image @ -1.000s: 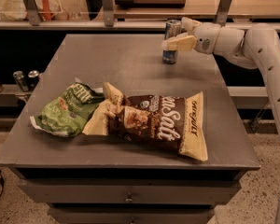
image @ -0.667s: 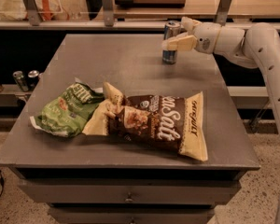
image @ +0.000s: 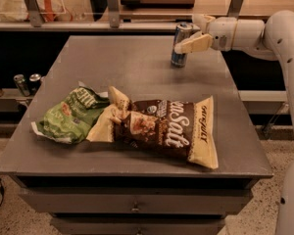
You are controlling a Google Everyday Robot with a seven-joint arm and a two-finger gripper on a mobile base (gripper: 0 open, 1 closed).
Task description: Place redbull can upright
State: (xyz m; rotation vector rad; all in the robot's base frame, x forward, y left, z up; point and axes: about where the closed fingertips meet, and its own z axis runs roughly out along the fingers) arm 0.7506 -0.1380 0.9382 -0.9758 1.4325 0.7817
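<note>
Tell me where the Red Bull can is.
In the camera view, the redbull can stands upright near the table's far edge, right of centre, with the tool at its upper half.

Cream open gripper [image: 187, 34] at blue-silver redbull can [image: 179, 59], far right; grey table [image: 132, 65]; brown-cream bag [image: 169, 130]; green bag [image: 68, 116].
</note>
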